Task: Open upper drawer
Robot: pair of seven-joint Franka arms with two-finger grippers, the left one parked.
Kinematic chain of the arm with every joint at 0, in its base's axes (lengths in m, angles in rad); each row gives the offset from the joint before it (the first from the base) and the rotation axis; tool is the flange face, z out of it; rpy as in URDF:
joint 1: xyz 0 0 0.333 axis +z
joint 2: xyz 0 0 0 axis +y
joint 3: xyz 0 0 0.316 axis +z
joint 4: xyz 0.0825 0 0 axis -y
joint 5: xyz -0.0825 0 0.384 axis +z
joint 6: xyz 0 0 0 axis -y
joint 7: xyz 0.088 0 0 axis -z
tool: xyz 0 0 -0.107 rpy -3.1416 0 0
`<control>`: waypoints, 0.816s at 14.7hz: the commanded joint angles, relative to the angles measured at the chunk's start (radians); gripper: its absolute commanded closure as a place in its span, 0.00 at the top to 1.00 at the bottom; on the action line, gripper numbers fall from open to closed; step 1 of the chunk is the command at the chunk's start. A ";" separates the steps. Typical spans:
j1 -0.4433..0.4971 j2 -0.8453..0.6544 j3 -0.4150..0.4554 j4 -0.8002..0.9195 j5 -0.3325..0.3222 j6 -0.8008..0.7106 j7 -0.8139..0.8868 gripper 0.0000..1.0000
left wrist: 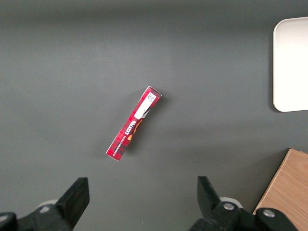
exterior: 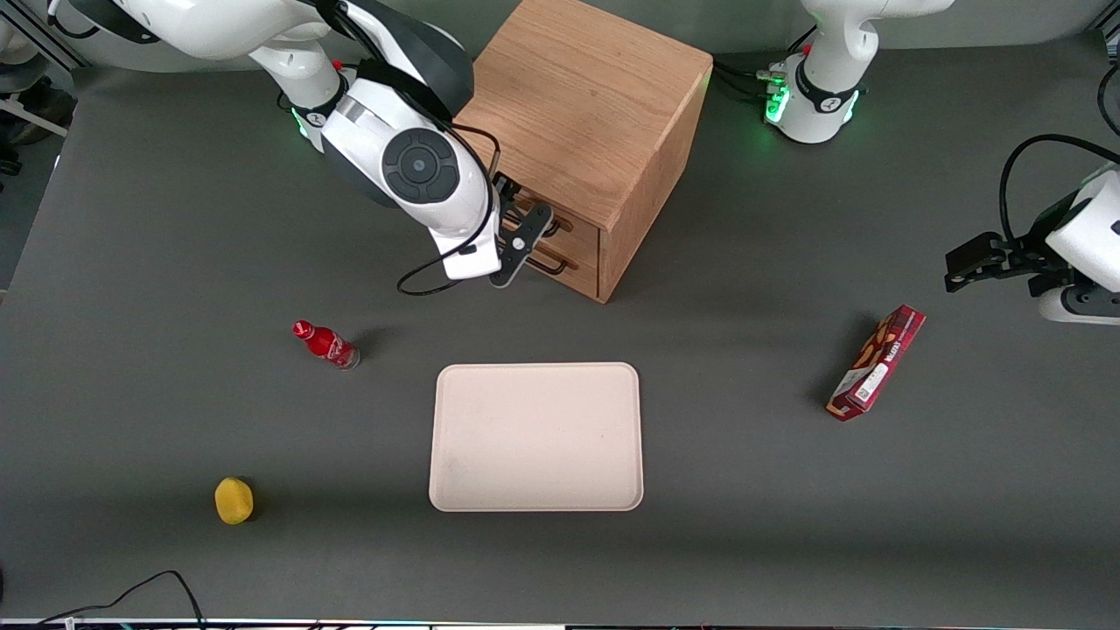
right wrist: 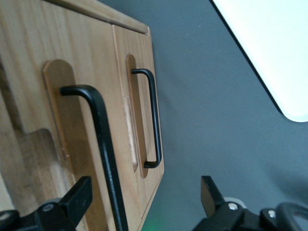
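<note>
Hovering wide open, holding nothing: gripper point(exterior: 523, 248), right in front of light oak upper drawer point(right wrist: 72, 125) with black metal handle point(right wrist: 103, 149). Lying nearer the camera: one beige tray point(exterior: 535, 436), one red bottle point(exterior: 326, 344), one yellow fruit point(exterior: 234, 500), one red box point(exterior: 877, 362).

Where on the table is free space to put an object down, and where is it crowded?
Free: the tray, which holds nothing; the grey table between tray and red box; the strip between lemon and bottle. Crowded: in front of the upper drawer, where the open gripper sits at the handles.
</note>
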 commanded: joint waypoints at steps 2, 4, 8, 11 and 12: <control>-0.031 -0.011 0.030 -0.045 -0.023 0.040 0.004 1.00; -0.038 -0.011 0.033 -0.057 -0.024 0.060 0.004 1.00; -0.037 -0.011 0.033 -0.076 -0.027 0.085 0.017 1.00; -0.040 -0.011 0.033 -0.096 -0.030 0.111 0.017 1.00; -0.043 -0.013 0.033 -0.103 -0.030 0.125 0.017 1.00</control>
